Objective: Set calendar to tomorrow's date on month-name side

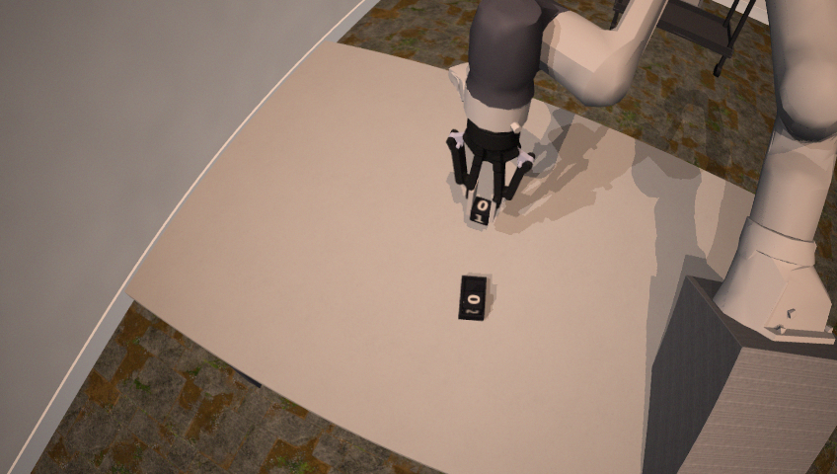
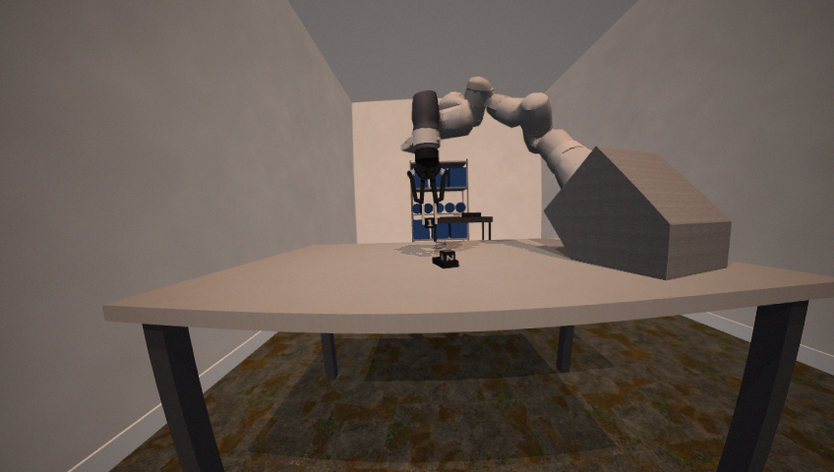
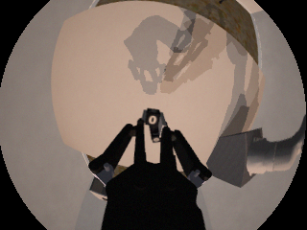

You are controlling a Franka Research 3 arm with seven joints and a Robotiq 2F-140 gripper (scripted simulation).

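2 black number cubes are appearing in the top view. 1 cube (image 1: 481,210) is hanging above the table (image 1: 329,234), pinched between the fingertips of the gripper (image 1: 485,202), whose jaws are standing narrow and clamping on it. Its upward face is reading 0 and the face toward the camera is reading 1. The other cube (image 1: 473,298) is sitting in the black tray (image 1: 473,316), well apart from the gripper, with 0 facing up. In the exterior view, the held cube (image 2: 430,222) is hovering above and just left of the tray (image 2: 445,263), which is lying flat on the table. The arm is rising from a grey pedestal (image 1: 733,387) at the table's corner.
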